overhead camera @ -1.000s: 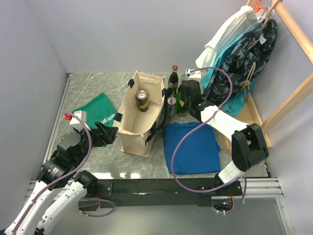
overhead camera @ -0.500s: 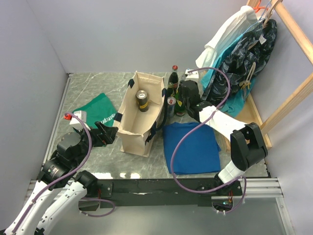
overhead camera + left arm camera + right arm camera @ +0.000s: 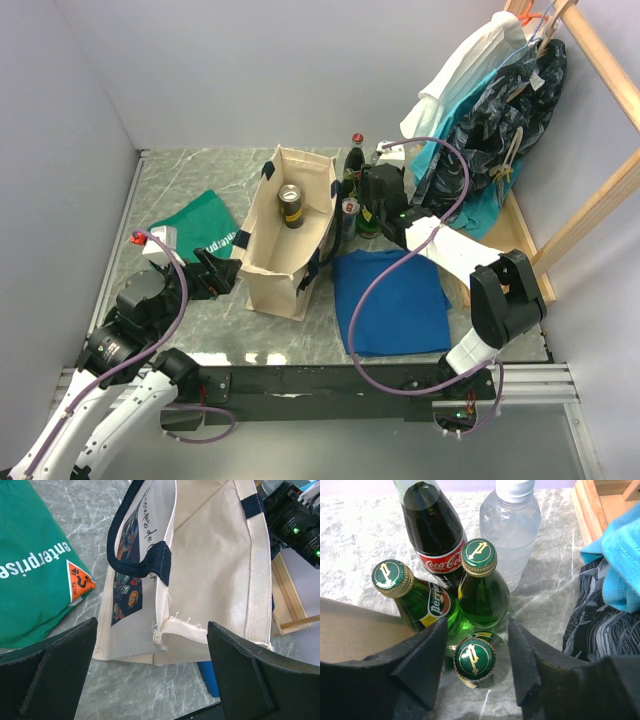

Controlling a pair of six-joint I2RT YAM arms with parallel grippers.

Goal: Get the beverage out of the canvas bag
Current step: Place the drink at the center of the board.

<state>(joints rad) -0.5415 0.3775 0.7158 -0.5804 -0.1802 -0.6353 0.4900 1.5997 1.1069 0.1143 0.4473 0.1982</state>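
Note:
The cream canvas bag [image 3: 288,232] with navy handles stands mid-table with its mouth open. A metal can [image 3: 290,205] stands inside it. Just right of the bag is a cluster of bottles: a Coca-Cola bottle [image 3: 432,525], a clear water bottle [image 3: 510,525] and three green Perrier bottles. My right gripper [image 3: 476,652] hangs open over the nearest Perrier bottle [image 3: 474,658], with a gap between each finger and the cap. My left gripper [image 3: 150,665] stands wide open at the bag's near left corner [image 3: 160,635], touching nothing.
A green cloth with white lettering [image 3: 200,230] lies left of the bag and a flat blue folded cloth [image 3: 390,300] lies at its right front. A wooden rack hung with clothes [image 3: 500,110] fills the back right, close to the right of the bottles. Walls close in the table at the left and back.
My right gripper's jaws have parted from the green bottle they were shut on, and the bottle now stands free on the table. The left arm has not moved.

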